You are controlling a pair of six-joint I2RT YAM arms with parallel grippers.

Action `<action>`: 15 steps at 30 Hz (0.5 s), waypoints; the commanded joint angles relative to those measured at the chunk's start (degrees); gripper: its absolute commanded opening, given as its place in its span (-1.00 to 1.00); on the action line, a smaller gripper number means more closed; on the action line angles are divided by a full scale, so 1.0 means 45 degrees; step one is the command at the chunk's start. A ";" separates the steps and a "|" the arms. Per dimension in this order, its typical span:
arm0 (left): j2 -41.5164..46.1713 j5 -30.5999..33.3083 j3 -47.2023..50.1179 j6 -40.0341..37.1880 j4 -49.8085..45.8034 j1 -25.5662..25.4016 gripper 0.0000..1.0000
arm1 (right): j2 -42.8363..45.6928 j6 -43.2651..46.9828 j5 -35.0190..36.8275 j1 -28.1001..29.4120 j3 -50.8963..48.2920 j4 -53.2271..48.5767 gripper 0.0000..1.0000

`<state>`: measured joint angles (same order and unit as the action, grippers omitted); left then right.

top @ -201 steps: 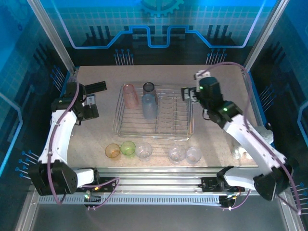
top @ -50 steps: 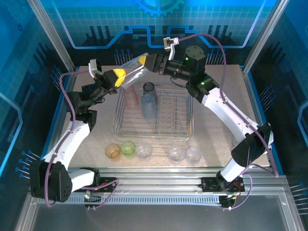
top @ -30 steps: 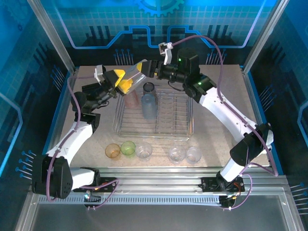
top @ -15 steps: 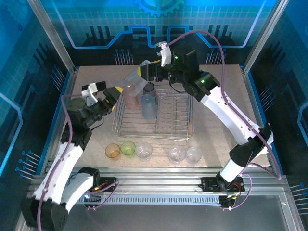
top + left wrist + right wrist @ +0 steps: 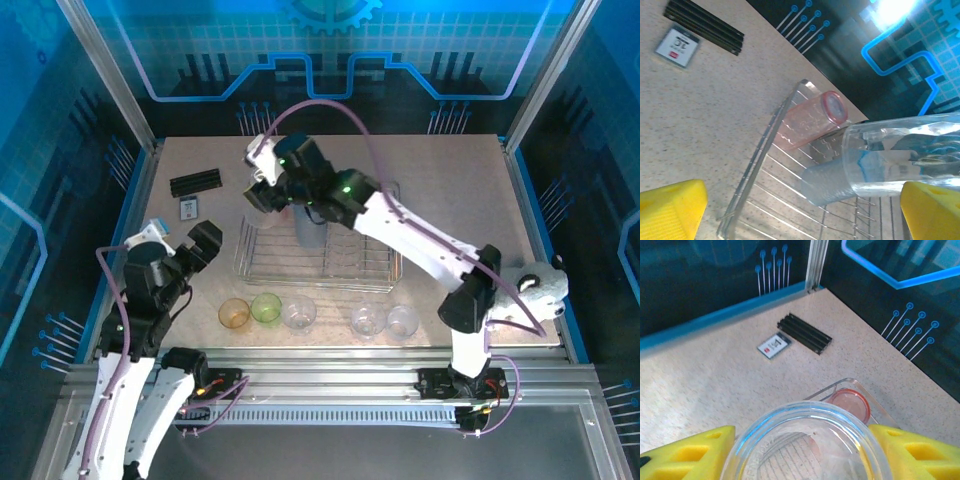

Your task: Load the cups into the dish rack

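My right gripper (image 5: 264, 190) reaches over the far-left corner of the dish rack (image 5: 362, 262), shut on a clear cup (image 5: 790, 415) whose rim faces the wrist camera between the yellow fingers (image 5: 690, 450). The same clear cup (image 5: 905, 155) hangs tilted above a pink cup (image 5: 812, 120) and a blue-grey cup (image 5: 835, 182), both upside down in the rack (image 5: 752, 172). My left gripper (image 5: 200, 246) is open and empty, left of the rack. In front of the rack, orange (image 5: 234, 313), green (image 5: 266, 307) and three clear cups (image 5: 299, 312) stand on the table.
A black ridged bar (image 5: 195, 183) and a small card (image 5: 188, 207) lie at the far left of the table. The right arm's long white link (image 5: 420, 245) crosses diagonally above the rack. The table's near edge runs just below the row of loose cups.
My left gripper let go of the clear cup and drew back to the near left. My right gripper carried the cup left over the rack's far-left corner.
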<state>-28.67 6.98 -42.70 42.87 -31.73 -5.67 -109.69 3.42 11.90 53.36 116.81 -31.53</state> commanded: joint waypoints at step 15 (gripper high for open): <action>0.1755 0.1935 0.0242 -0.1205 -0.1528 0.0108 0.99 | -0.2746 0.3444 0.2163 0.1046 0.2073 -0.0530 -0.82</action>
<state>-21.78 14.37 -42.48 40.01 -37.93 -5.63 -120.97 17.04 19.97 57.47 123.79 -33.69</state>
